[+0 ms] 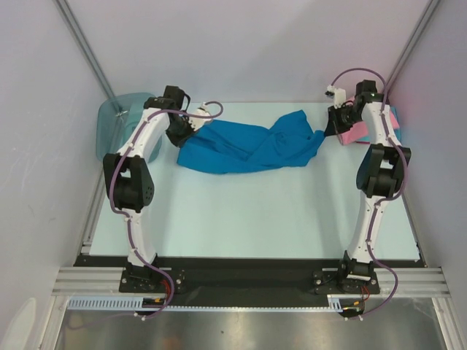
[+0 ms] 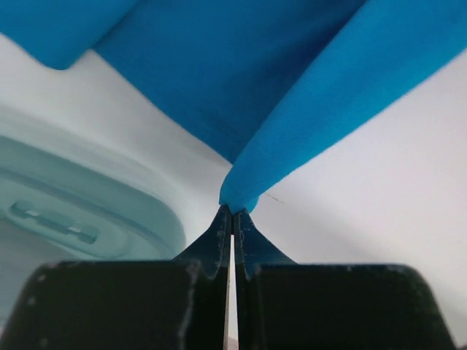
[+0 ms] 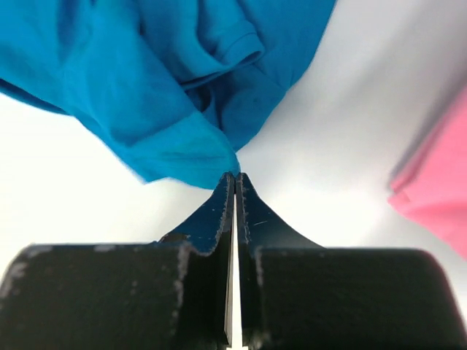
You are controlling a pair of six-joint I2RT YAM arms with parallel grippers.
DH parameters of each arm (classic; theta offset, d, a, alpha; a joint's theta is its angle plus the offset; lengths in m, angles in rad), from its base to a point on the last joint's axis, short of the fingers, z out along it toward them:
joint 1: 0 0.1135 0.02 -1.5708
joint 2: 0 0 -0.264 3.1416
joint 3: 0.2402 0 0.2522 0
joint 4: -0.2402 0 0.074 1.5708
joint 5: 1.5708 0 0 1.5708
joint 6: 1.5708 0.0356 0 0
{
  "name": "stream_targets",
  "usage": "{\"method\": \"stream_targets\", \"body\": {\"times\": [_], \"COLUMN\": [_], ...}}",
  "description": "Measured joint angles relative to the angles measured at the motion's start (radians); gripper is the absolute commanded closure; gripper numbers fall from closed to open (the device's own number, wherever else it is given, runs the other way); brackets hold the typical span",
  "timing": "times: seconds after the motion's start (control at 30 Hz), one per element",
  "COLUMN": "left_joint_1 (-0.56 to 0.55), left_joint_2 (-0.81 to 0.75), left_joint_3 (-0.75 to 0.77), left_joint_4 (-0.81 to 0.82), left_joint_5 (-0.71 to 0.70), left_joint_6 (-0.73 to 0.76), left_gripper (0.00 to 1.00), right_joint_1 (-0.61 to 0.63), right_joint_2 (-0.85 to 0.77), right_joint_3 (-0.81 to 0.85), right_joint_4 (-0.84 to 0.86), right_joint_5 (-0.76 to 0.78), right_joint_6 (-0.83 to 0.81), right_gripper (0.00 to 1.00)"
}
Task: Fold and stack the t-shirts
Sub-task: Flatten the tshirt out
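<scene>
Top external view, near to far: my two arms rise from the near edge of the table and reach to its far half, where the blue t-shirt lies rumpled and twisted in a long band between them. My left pincer is pressed together on the shirt's left end, just short of the far left corner. My right pincer is pressed together on the right end, near the far right corner.

Left wrist: my left pincer nips only the tip of a fold of the blue t-shirt, the cloth fanning away from it. Right wrist: my right pincer has only a corner of the hem of the blue t-shirt.

I judge both bites thin. A hard or uneven pull to spread the shirt could draw the cloth out of one pincer and drop that end in a heap. The twist along the middle may not shake flat, which would leave a crooked fold.

Crowding at the far edge is a second risk. The translucent teal bin stands at the far left corner, close behind my left pincer, and a wide outward swing could knock it. The pink t-shirt lies folded at the far right corner, just beside my right pincer, and a trailing hem could drag it out of shape.

No brand, label or writing can be read in any view.
</scene>
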State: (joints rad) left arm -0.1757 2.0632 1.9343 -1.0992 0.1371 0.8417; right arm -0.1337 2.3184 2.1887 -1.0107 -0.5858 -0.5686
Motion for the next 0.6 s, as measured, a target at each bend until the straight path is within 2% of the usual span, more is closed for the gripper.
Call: {"method": "stream_targets", "body": {"times": [0.27, 0.47, 0.6], "left_joint_1": [0.019, 0.029, 0.027], "left_joint_2": [0.000, -0.027, -0.083], "left_joint_3": [-0.001, -0.026, -0.073], "left_joint_4": [0.228, 0.336, 0.403], "left_joint_5": [-0.193, -0.249, -0.265], "left_joint_6": [-0.068, -0.074, -0.072], "left_gripper": [1.00, 1.00, 1.00], "right_joint_1": [0.001, 0.003, 0.005], "right_joint_2": [-0.216, -0.348, -0.372], "right_joint_3": [-0.129, -0.296, -0.328], "right_joint_4": [0.049, 0.077, 0.068], "right_joint_5": [0.102, 0.191, 0.232], "right_joint_6": [0.000, -0.039, -0.074], "right_gripper": [1.00, 1.00, 1.00]}}
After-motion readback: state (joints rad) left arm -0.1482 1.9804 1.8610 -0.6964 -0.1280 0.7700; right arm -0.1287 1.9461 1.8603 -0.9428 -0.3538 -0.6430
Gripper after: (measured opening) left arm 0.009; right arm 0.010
